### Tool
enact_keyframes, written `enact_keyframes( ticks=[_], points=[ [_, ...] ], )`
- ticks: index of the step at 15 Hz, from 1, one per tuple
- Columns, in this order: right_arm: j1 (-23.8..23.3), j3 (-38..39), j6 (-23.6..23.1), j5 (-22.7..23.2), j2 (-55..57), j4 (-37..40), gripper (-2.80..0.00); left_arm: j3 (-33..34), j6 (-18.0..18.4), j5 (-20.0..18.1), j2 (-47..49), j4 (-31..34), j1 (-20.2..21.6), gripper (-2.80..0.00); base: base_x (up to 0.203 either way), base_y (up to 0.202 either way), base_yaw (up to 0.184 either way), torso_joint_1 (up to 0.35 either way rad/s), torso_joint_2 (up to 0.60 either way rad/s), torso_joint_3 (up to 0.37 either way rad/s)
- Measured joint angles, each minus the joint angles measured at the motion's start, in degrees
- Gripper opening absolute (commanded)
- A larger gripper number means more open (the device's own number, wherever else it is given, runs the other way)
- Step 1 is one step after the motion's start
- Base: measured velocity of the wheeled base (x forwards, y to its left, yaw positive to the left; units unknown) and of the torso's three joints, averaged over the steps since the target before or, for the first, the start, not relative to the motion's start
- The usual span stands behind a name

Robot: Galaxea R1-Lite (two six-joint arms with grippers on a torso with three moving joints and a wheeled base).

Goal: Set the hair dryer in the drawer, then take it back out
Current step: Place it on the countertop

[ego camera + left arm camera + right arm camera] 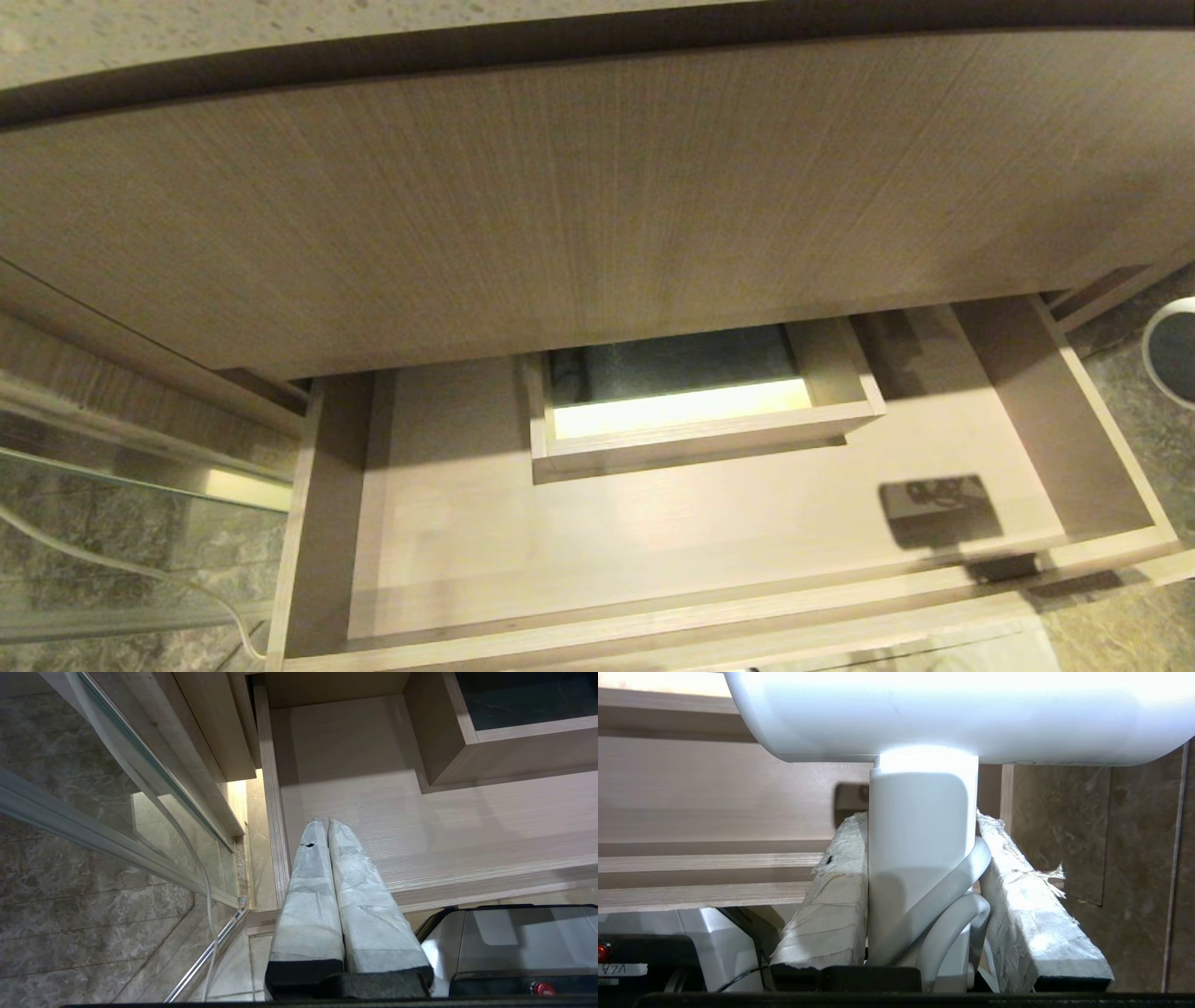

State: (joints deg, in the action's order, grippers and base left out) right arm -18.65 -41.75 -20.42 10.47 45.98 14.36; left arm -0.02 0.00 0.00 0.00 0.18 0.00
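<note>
Dryer, a rigid, smooth, light plastic body, sits centre-frame in the right wrist view, right gripper clamped on its straight handle, the proper hold, cord included, above the open drawer; left gripper parked, fingers closed together.

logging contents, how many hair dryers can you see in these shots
1: the hair dryer, handle clamped between the right gripper fingers, near the drawer front. None shows inside the drawer; its rear under the cabinet is hidden.
</note>
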Motion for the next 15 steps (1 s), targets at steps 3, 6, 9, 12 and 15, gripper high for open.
enact_keyframes(
  ticks=[3,6,9,12,15],
  points=[
    [0.1,0.0,0.0,0.2,-3.5,0.2,-2.80,0.0,0.0,0.0,0.0,0.0,0.0,-2.80,0.000,0.000,0.000,0.000,0.00,0.000],
    [0.2,-0.1,0.0,0.2,-5.7,-0.5,-2.80,0.0,0.0,0.0,0.0,0.0,0.0,-2.80,0.000,0.000,0.000,0.000,0.00,0.000],
    [0.2,0.5,0.1,0.2,-6.6,-0.7,-2.80,0.0,0.0,0.0,0.0,0.1,0.0,-2.80,0.000,0.000,0.000,0.097,-0.16,-0.044],
    [0.2,0.6,0.1,0.2,-6.8,-1.8,-2.80,0.0,0.0,0.0,0.0,0.0,0.0,-2.80,0.000,0.000,0.000,0.251,-0.45,-0.194],
    [0.1,0.9,0.0,0.2,-6.8,-3.1,-2.80,0.0,0.0,0.0,0.0,-0.1,0.0,-2.80,0.000,0.000,0.000,0.167,-0.46,-0.218]
  ],
)
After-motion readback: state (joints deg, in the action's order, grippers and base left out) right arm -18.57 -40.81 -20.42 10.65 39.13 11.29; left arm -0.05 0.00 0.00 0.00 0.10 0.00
